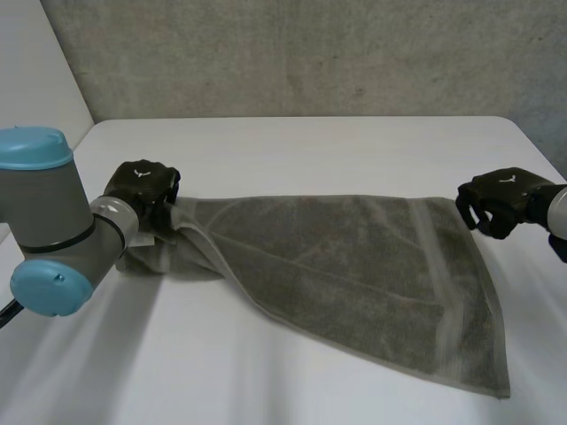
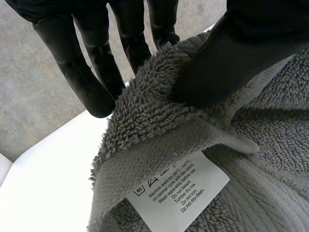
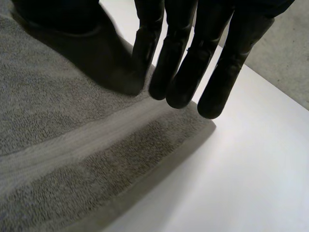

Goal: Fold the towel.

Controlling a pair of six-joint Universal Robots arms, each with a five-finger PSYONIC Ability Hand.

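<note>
Left arm (image 1: 55,221) — its robot hand (image 1: 142,184) pinches towel (image 1: 354,274) corner.

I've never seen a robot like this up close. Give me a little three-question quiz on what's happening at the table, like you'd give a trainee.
1. True or false: the towel lies folded in a neat square on the table.
2. Which hand pinches a corner of the towel? A) left hand B) right hand C) neither
3. What white thing with printed washing advice sticks out of the towel beside the left hand's thumb?
Key: 1 false, it is spread out; 2 A; 3 the care label.
</note>
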